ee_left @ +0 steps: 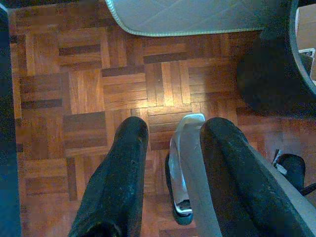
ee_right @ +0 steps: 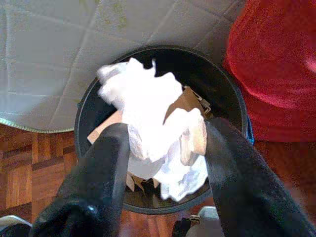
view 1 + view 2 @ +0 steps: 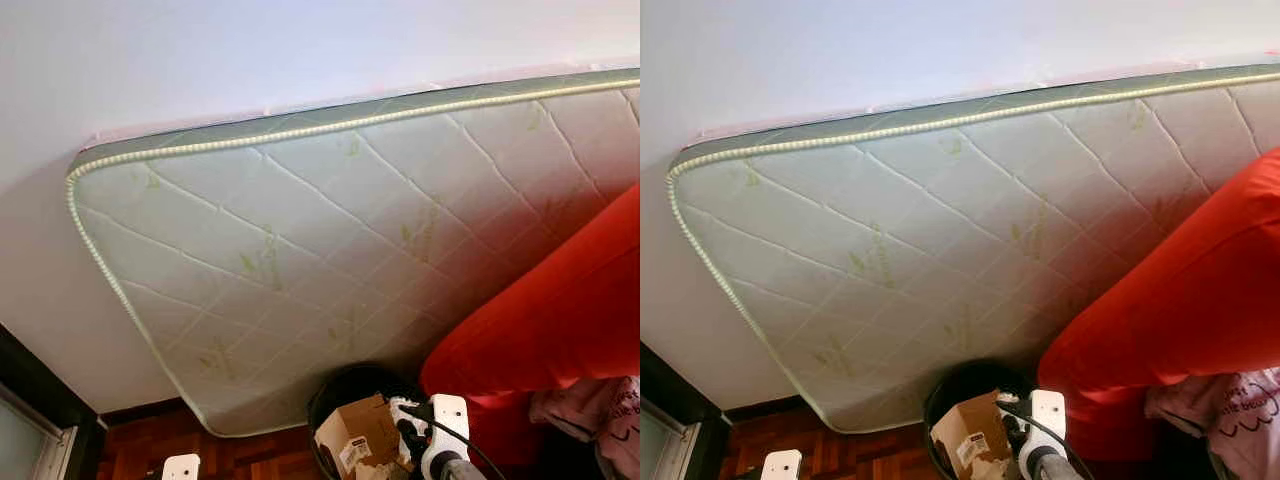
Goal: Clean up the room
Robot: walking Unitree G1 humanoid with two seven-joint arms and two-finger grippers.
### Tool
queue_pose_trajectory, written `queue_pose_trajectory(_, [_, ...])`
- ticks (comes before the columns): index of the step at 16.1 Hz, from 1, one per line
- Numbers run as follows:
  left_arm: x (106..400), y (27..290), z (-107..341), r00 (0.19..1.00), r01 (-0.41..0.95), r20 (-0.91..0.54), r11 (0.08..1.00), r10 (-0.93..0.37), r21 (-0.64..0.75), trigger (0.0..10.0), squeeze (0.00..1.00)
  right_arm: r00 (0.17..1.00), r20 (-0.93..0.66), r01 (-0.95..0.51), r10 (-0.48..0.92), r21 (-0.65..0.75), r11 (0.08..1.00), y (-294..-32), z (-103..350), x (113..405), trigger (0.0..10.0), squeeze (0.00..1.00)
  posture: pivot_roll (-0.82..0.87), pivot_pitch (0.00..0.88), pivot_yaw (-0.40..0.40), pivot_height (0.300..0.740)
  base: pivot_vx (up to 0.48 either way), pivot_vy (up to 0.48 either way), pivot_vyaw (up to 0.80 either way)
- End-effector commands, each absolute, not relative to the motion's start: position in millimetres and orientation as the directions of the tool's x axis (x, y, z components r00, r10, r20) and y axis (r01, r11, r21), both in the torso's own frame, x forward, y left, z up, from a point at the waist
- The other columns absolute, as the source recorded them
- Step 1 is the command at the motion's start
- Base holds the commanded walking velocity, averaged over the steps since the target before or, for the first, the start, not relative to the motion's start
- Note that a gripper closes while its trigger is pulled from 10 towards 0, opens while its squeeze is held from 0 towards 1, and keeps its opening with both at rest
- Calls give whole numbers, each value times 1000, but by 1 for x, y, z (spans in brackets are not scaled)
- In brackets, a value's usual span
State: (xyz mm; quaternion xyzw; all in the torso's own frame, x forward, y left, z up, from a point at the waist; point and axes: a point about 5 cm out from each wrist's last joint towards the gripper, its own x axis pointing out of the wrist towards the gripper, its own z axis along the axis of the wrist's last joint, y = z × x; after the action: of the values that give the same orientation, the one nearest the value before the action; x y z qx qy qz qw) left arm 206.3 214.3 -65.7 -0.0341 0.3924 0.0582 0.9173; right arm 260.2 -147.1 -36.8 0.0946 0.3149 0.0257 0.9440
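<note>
The right gripper (image 2: 163,163) was positioned directly above a black trash bin (image 2: 89,118), its two black fingers clamped on a wad of crumpled white paper (image 2: 148,113). The wad hung over the bin's mouth, not yet released. Inside the bin lay a brown cardboard box (image 3: 352,432) bearing a white label, so at least one piece of rubbish had apparently gone in already. The bin stood on the parquet floor (image 1: 89,89), just in front of a quilted mattress (image 3: 300,250) that leaned against the white wall (image 3: 200,60), with a red fabric-covered piece of furniture (image 3: 560,310) beside it on the robot's right. A heap of pinkish cloth (image 3: 590,410) lay below that red piece.

The left gripper (image 1: 168,163) hung low over the floor, its fingers apart and holding nothing, with what looked like the robot's own silver foot under it.

By my judgement the clean-up was partway through: the paper was at the bin and only needed dropping. How much else remained to be picked up could not be told, though the cloth heap looked a likely candidate.
</note>
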Motion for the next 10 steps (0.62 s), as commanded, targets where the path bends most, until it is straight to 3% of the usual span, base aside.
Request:
queue_pose_trajectory(1, [199,218,-70,660,-126,-747,992,86,3,10000,0,791,-600,9,117,204,979,-145,-39,258,10000,1000,-12,72,48,631,0,0,0])
queue_pose_trajectory(10, [199,218,-70,660,-127,-747,992,87,4,10000,0,777,-608,-27,163,227,974,-143,-39,258,10000,1000,-12,76,48,631,0,0,0])
